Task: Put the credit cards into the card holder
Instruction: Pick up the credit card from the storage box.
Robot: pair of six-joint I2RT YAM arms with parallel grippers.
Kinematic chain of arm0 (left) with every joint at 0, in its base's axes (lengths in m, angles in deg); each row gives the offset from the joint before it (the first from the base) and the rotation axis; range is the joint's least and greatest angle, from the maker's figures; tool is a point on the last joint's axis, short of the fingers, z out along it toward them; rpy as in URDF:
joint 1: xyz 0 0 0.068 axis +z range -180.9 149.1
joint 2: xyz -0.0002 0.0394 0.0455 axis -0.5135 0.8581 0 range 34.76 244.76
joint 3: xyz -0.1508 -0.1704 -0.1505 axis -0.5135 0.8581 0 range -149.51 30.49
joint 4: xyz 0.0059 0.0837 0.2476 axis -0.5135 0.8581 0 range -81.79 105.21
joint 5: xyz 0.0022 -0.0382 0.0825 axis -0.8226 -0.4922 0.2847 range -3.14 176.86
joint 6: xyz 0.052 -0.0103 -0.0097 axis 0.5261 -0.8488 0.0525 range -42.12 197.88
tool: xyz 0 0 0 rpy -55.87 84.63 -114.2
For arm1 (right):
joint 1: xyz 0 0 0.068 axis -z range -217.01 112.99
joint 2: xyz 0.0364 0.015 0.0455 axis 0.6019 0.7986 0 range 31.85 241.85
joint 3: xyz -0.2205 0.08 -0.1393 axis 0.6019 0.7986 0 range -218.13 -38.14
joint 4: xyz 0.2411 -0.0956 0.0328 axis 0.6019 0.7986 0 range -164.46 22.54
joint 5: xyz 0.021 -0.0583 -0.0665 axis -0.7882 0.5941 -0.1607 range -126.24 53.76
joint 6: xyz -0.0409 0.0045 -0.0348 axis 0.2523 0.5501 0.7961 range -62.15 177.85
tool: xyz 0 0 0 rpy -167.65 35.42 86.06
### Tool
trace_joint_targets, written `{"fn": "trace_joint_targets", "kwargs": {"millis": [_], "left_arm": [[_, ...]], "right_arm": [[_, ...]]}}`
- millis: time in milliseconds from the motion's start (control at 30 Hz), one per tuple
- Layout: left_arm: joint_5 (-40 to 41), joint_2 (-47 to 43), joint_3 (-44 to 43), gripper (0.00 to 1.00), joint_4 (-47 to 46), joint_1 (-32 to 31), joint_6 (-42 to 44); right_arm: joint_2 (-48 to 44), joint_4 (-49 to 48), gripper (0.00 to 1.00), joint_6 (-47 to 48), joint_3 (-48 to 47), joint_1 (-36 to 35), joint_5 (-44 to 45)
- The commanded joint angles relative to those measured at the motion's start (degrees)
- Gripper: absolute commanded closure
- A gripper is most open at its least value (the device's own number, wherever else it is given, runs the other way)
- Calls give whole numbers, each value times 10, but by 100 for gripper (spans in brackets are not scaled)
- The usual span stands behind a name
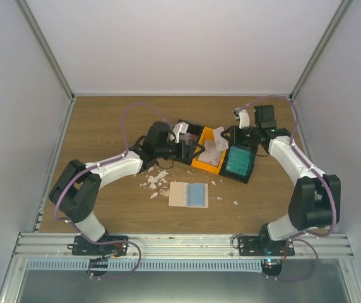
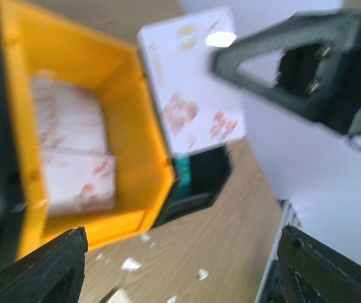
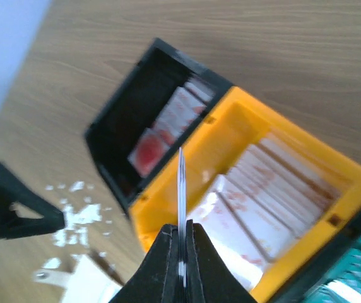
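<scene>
**Overhead view.** The beige-tan, book-style card holder (image 1: 178, 194) is lying open on the wood-grain tabletop (image 1: 105, 132), at 6 o'clock from the row of bins. A light blue rectangular plastic card (image 1: 197, 195) is resting on its right-hand leaf. Small irregular white scraps (image 1: 156, 182) are lying scattered at 10 o'clock from the holder.

**Wrist views.** The right gripper (image 3: 180, 231) is clenching a thin, stiff white card with red round marks (image 2: 190, 82) and holding it raised over the orange plastic bin (image 2: 149, 145). From its own camera the card is showing edge-on. More white, red-marked cards (image 3: 262, 208) are lying stacked in the orange bin and in the black plastic bin (image 3: 114, 123) beside it. Teal cards (image 1: 237, 161) are filling the black bin at 3 o'clock. The left gripper (image 2: 180, 238) is standing released, with its fingers (image 2: 48, 268) spread wide and nothing between them.

The red printing is appearing blurred throughout, so no lettering is proving readable.
</scene>
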Motion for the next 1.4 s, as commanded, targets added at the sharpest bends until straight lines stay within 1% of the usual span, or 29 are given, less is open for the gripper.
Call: {"fn": "trace_joint_targets", "kwargs": {"millis": [0, 100, 300, 433, 533, 600, 667, 700, 767, 867, 933, 1000, 1200, 1267, 1367], "left_arm": [[-60, 17, -66, 16, -16, 3, 34], [-88, 30, -92, 15, -23, 3, 15], [-113, 49, -112, 15, -49, 3, -23], [-119, 50, -102, 22, -58, -5, -40], [-116, 37, -91, 27, -74, -5, -44], [-128, 34, -90, 36, -90, -6, -52], [-132, 34, -93, 50, -96, -6, -53], [-130, 33, -95, 55, -94, -5, -52], [-124, 34, -101, 63, -88, -5, -47], [-128, 34, -106, 81, -86, -4, -47], [-131, 35, -111, 91, -85, -3, -46], [-132, 34, -114, 99, -82, -2, -43], [-143, 22, -119, 100, -75, 3, -40], [-148, 20, -122, 100, -71, 6, -40], [-157, 18, -126, 100, -67, 10, -41]], "right_arm": [[-49, -99, 100, -98, 40, 3, -141], [-73, -167, 100, -153, 76, 3, -198], [-102, -236, 100, -220, 123, 4, -245], [-117, -286, 97, -261, 138, 7, -293], [-123, -306, 96, -277, 139, 14, -320], [-123, -315, 96, -286, 138, 15, -337], [-125, -320, 96, -288, 136, 17, -353], [-126, -320, 95, -288, 135, 18, -358], [-132, -317, 93, -284, 133, 20, -366], [-134, -304, 90, -277, 126, 25, -371], [-136, -304, 88, -278, 126, 27, -373], [-139, -303, 83, -276, 127, 30, -372], [-153, -281, 62, -254, 147, 52, -340], [-157, -282, 60, -252, 161, 59, -326], [-160, -288, 60, -251, 177, 62, -314]]}}
